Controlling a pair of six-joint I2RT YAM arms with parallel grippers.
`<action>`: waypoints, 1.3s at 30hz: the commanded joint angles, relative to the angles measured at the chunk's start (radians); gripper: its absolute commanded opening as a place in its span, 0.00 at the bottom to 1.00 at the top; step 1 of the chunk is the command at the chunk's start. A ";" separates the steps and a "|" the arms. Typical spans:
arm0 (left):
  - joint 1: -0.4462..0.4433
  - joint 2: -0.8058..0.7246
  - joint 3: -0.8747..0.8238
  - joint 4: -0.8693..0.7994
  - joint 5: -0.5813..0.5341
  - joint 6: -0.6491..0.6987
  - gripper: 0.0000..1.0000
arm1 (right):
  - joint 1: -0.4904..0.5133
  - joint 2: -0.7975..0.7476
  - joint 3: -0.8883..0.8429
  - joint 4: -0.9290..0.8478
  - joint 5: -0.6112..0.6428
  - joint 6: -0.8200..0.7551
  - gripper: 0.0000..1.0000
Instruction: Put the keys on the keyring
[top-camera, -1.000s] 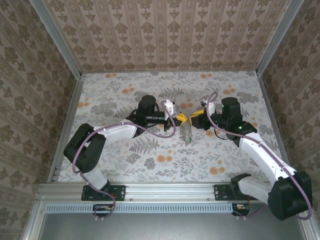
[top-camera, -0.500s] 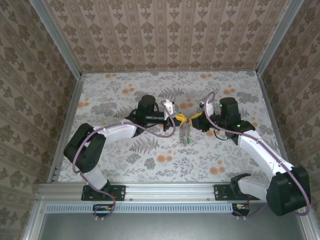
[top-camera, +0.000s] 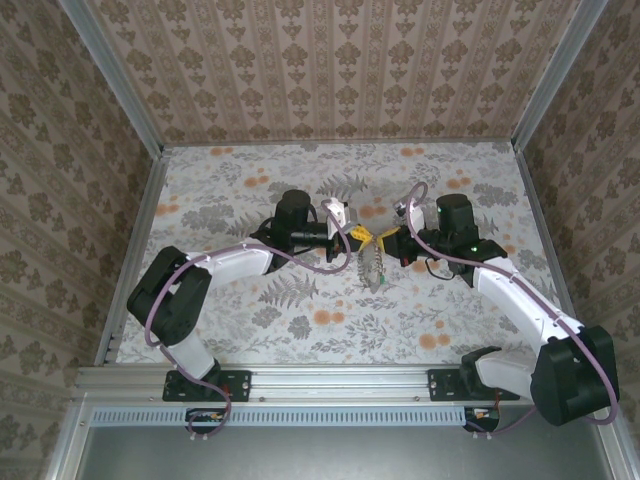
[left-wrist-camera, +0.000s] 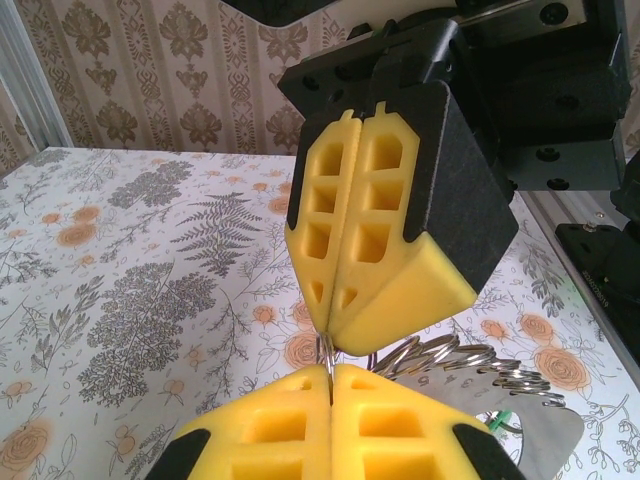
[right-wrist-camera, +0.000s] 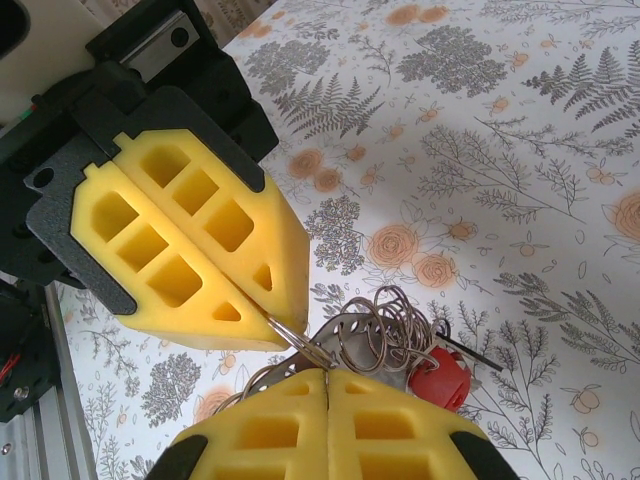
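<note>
Keyring (top-camera: 372, 264) hangs as a bunched tangle of thin metal loops from the tips of the left pincer (top-camera: 362, 238), lifted off the flowered table (top-camera: 250, 190). In the overhead view the bundle droops just below the left pincer, toward the arm bases.

The left pincer (left-wrist-camera: 331, 375) has its yellow foam fingers (left-wrist-camera: 280, 430) pressed flat together, with one wire loop of the keyring (left-wrist-camera: 450, 355) nipped in the seam at the very tip. The right pincer (top-camera: 384, 239) faces the left pincer head-on, tip almost touching tip. Its own yellow fingers (right-wrist-camera: 390, 430) are likewise pressed together, and the same short stretch of wire runs into its seam, so both pincers are clamped on the keyring.

From the right wrist camera, the left pincer (right-wrist-camera: 272, 318) points down and to the right. The coils of the keyring (right-wrist-camera: 385, 318) spread out just beyond the left pincer's tip. A red key (right-wrist-camera: 440, 378) hangs among those coils, on the side of the bundle away from the left pincer.

From the left wrist camera, the right pincer (left-wrist-camera: 330, 335) comes down from above to meet the left pincer. A sliver of a green key (left-wrist-camera: 503, 425) shows beside the left pincer's fingers, under the coils, against a flat piece of bright metal whose identity I cannot tell.
</note>
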 joint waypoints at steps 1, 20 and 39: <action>0.002 -0.049 0.006 0.063 0.031 -0.017 0.00 | -0.008 0.002 0.000 0.033 0.012 0.008 0.04; -0.008 -0.036 -0.046 0.211 -0.039 -0.100 0.00 | -0.006 -0.038 -0.119 0.217 -0.002 0.200 0.02; -0.019 0.017 -0.042 0.202 -0.039 -0.104 0.00 | 0.038 -0.117 -0.194 0.370 0.070 0.074 0.00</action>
